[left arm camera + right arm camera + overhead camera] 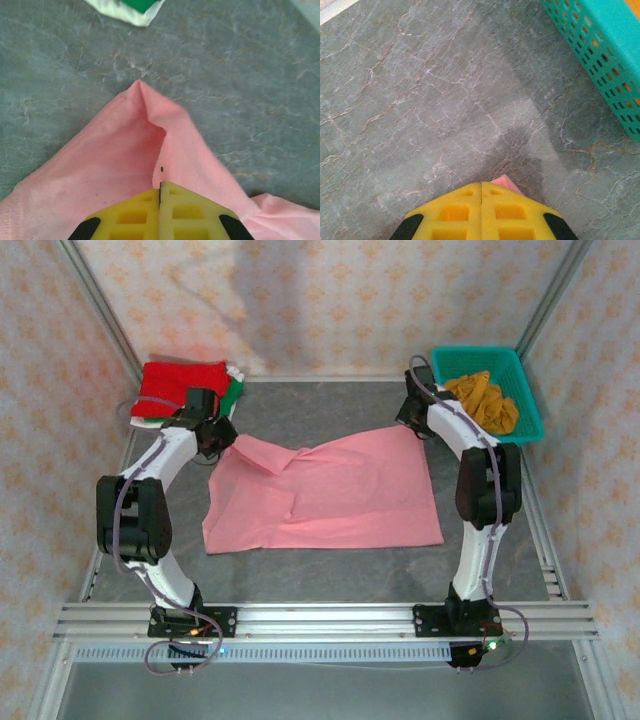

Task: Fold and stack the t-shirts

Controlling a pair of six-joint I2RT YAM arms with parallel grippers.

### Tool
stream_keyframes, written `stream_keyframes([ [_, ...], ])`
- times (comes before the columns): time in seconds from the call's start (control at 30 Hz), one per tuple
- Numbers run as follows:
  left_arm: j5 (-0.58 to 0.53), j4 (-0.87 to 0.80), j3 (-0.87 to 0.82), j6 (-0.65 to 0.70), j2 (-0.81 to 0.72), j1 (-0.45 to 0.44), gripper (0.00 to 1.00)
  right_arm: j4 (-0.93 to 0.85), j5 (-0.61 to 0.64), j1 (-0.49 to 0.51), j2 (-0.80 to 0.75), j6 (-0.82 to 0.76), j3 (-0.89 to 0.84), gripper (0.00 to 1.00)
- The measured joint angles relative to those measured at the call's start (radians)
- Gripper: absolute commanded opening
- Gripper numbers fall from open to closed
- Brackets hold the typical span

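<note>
STEP: likely folding far edge | LEFT: left fingers (pixel 164 212) clamped on pink soft cloth t-shirt (pixel 330 495), which tents just ahead | RIGHT: right fingers (pixel 484 210) closed on its corner, peeking beneath the tips | DO: you lift both evenly, keeping cloth taut between them.

Bright, even, diffuse lighting. Faint grey shadow on the back wall (pixel 215 310), beyond the pink t-shirt (pixel 330 500). Soft dark shadow patch on the table (pixel 395 100) just past the pink t-shirt's tip in the right wrist view. Left tool (pixel 160 185) and right tool (pixel 481 184) slightly blurred, close to the lens. Top view soft, low in fine detail.
</note>
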Motion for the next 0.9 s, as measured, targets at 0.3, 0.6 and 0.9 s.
stream_keyframes([
  [0.3,0.005,-0.016,0.080,-0.031,0.000,0.000,0.00,0.048,0.051,-0.006,-0.003,0.001,-0.095,0.00],
  [0.6,0.034,-0.042,0.083,-0.046,-0.069,-0.003,0.00,0.168,0.095,-0.006,-0.075,-0.003,-0.206,0.00],
  [0.9,0.056,-0.062,-0.053,-0.048,-0.220,-0.002,0.00,0.325,0.113,-0.006,-0.206,-0.010,-0.440,0.00],
])
